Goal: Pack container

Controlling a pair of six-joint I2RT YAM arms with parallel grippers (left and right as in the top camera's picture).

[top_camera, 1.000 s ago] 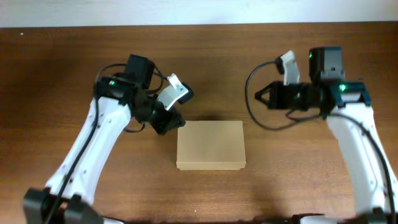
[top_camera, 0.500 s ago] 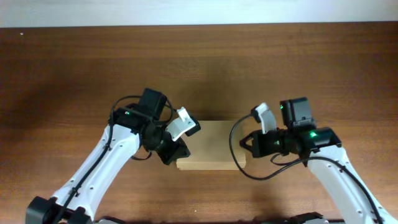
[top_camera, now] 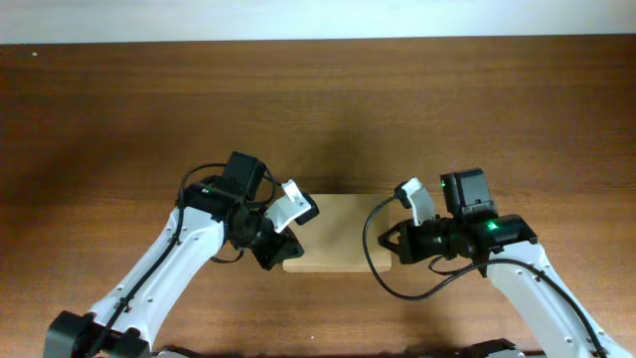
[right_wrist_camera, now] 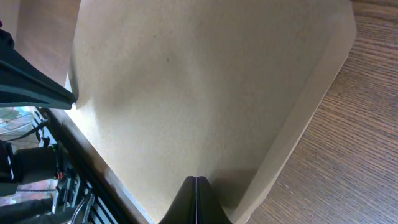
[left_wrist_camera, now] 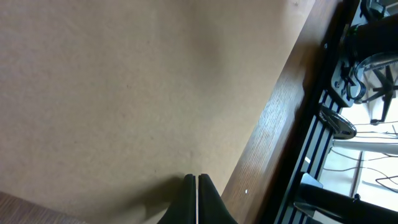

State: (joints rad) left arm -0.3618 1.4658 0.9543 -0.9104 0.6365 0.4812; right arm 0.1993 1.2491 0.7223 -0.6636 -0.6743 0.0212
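Only up close: container's (right_wrist_camera: pixel 186 93) fibrous surface.

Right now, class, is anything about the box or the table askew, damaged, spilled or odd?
Nothing stands out. The container lies flat, closed and undented on the table; the left gripper and right gripper, both shut, sit at its ends.

Dark brown wood-grain table (top_camera: pixel 99 119), pale strip (top_camera: pixel 298 18) along its far edge.

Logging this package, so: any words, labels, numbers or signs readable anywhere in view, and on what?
None readable. The cardboard box is plain brown in all three views; the left gripper, right gripper and table show no print.
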